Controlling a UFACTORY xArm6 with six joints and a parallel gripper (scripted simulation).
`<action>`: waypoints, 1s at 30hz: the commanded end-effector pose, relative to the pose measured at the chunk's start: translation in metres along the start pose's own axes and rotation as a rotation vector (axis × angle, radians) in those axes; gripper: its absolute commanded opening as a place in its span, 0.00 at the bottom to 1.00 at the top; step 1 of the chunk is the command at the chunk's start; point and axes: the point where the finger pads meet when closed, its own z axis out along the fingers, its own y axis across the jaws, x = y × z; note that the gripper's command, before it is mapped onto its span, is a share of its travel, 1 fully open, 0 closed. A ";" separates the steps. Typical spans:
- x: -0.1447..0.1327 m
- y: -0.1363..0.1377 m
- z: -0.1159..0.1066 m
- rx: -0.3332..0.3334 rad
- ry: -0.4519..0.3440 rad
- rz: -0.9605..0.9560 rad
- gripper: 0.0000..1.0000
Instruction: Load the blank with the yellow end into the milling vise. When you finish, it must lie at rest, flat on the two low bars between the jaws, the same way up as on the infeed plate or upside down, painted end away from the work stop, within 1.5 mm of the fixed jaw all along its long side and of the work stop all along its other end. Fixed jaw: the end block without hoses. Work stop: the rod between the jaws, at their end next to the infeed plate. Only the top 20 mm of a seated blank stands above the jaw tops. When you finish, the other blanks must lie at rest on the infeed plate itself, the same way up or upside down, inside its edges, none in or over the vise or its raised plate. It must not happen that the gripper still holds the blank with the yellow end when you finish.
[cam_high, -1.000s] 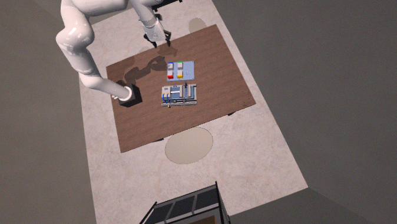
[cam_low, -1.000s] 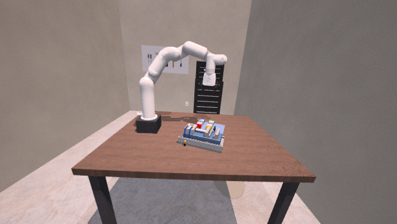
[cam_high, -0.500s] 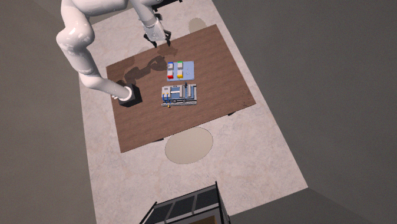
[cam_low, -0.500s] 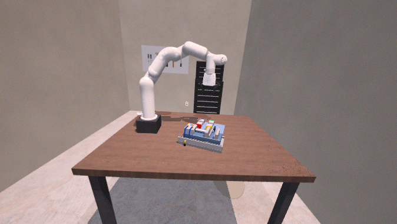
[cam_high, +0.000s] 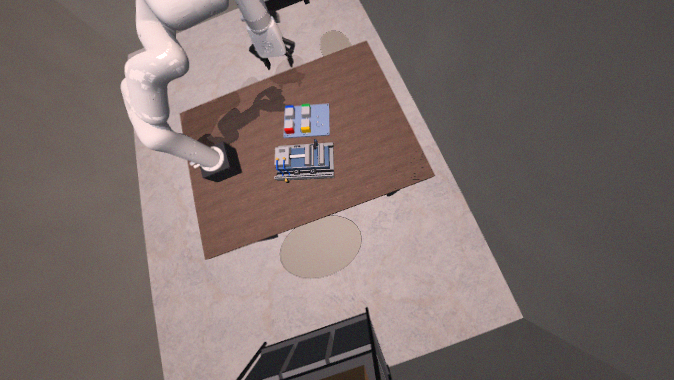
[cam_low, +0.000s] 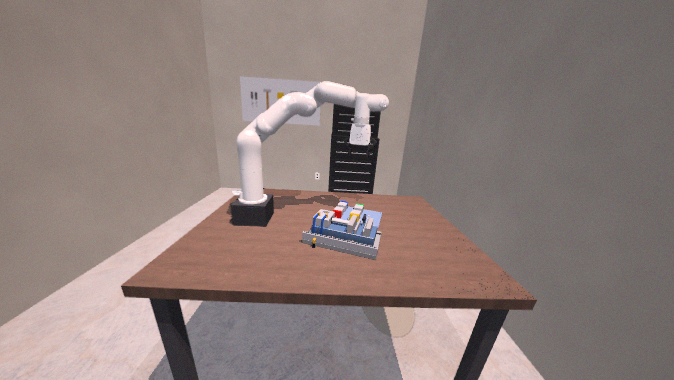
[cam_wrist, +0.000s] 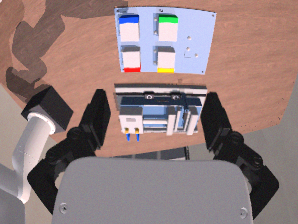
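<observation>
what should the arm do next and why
Probably lower the open gripper toward the yellow-ended blank. The fingers stand wide with nothing between them, high above the table, and all four blanks lie on the infeed plate; the yellow one sits nearest the vise, beside the red-ended blank.

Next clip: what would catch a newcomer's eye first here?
Probably the white arm arching high from its black base at the table's far left, its open, empty gripper hanging well above the work. Next, the pale blue infeed plate mid-table, carrying four blanks with blue, green, red and yellow ends; the yellow-ended blank lies on the side nearest the vise, which holds no blank.
</observation>
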 end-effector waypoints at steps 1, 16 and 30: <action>0.009 0.003 -0.002 -0.002 0.002 0.000 1.00; 0.047 0.015 -0.003 0.008 -0.006 0.001 1.00; 0.039 0.014 -0.003 0.008 -0.005 0.001 1.00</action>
